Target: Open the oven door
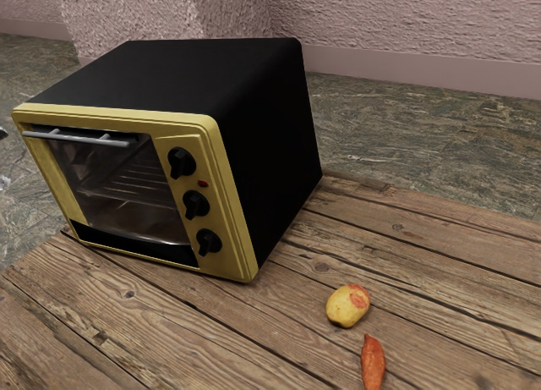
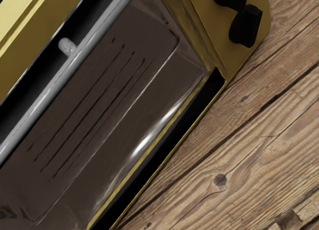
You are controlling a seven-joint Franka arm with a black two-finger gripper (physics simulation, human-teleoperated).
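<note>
At the exterior view's left edge is a dark sliver of what may be my tool (image 1: pixel 2 134); I cannot tell how far open it is or whether it has hold of anything. Next comes the oven door (image 1: pixel 135 205), upright in the oven's yellow front, its grey handle (image 1: pixel 80 139) along the top; I can't tell if it is fully shut. Right of the door, three black knobs (image 1: pixel 196 205) stand in a column. The oven (image 1: pixel 266 145) sits on the table (image 1: pixel 439 280). Farther right lies a yellow, red-patched fruit (image 1: pixel 345 309), then a pointed orange piece (image 1: pixel 373 365) near it.
</note>
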